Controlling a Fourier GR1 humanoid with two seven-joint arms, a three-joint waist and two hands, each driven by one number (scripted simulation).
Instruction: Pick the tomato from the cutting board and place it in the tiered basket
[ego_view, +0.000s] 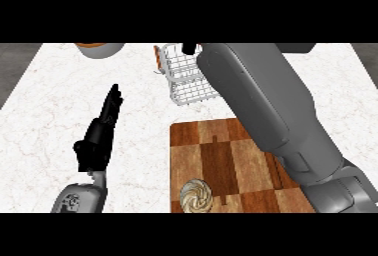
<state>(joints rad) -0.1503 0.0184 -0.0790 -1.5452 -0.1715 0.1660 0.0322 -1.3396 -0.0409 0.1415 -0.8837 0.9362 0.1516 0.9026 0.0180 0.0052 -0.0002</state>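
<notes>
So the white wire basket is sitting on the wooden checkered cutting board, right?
Not quite. The white wire basket sits on the white marble counter, beyond the wooden checkered cutting board's far edge. The head view shows it.

One wooden cutting board, checkered in light and dark squares. One white wire tiered basket. One round swirled object on the board's near end. One grey-and-orange vessel, cut off by the upper edge. One marble counter. Two grey forearms; one black left hand visible, fingers straight.
</notes>
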